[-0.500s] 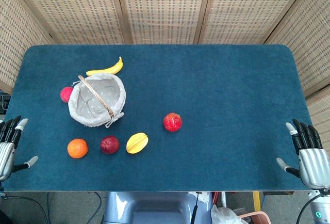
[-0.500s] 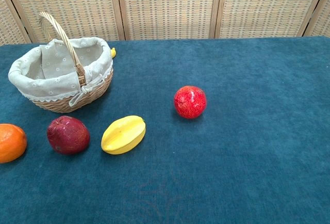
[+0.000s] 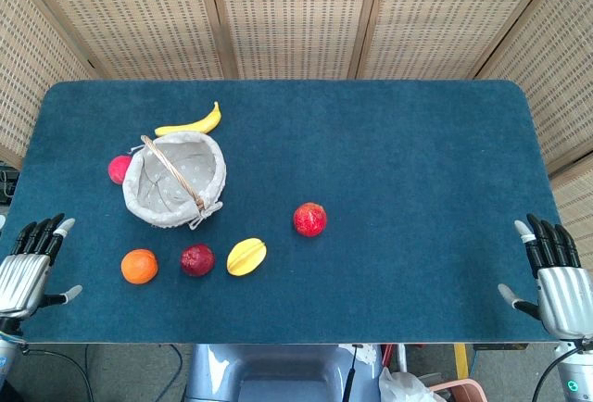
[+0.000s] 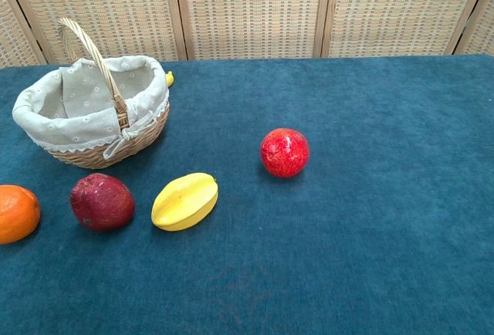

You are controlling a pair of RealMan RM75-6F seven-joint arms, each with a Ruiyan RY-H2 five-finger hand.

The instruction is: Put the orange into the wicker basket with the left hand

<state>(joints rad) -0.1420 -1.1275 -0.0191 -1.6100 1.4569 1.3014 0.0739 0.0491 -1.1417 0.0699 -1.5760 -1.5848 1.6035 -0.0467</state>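
The orange (image 3: 139,266) lies on the blue table near the front left; the chest view shows the orange (image 4: 15,213) cut by the left frame edge. The wicker basket (image 3: 176,180), cloth-lined with an upright handle, stands behind it, and the basket (image 4: 93,111) holds nothing that I can see. My left hand (image 3: 32,263) hovers at the table's front left corner, left of the orange, fingers spread and holding nothing. My right hand (image 3: 556,277) stays at the front right corner, fingers apart and holding nothing. Neither hand shows in the chest view.
A dark red fruit (image 3: 196,259) and a yellow starfruit (image 3: 246,256) lie right of the orange. A red pomegranate (image 3: 309,219) sits mid-table. A banana (image 3: 193,124) lies behind the basket, a small pink-red fruit (image 3: 119,169) at its left. Wicker screens stand behind the table.
My left hand has moved down a little. The right hand and all the fruit have stayed put.
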